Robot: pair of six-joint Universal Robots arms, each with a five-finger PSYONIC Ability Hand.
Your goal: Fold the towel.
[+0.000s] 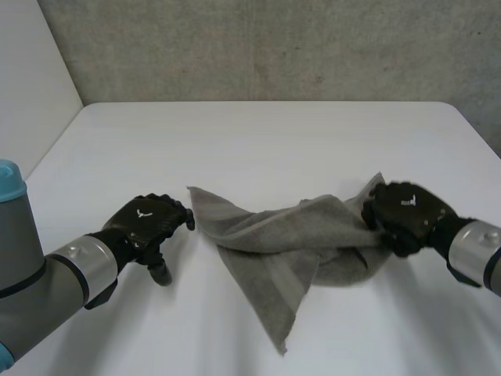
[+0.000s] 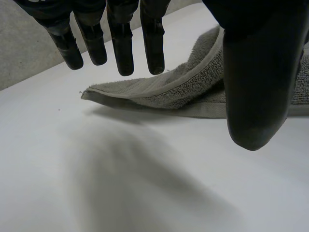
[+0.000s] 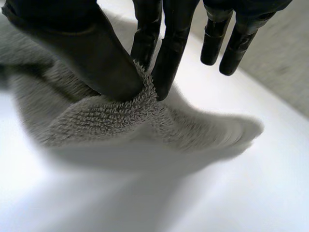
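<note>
The grey towel (image 1: 290, 235) looks soft, light and limp, so it will likely sag and bunch wherever it is lifted; its corners and hemmed edges seem the best places to take hold. It lies rumpled on the white table (image 1: 258, 133) between the two hands. The right hand (image 1: 407, 215) pinches a terry fold between its thumb (image 3: 91, 63) and fingers (image 3: 169, 58), palm low over the cloth's edge. The left hand (image 1: 145, 223) hovers with straight, spread fingers (image 2: 120, 48), holding nothing; a hemmed corner (image 2: 111, 92) lies just beyond its fingertips, apart from them
</note>
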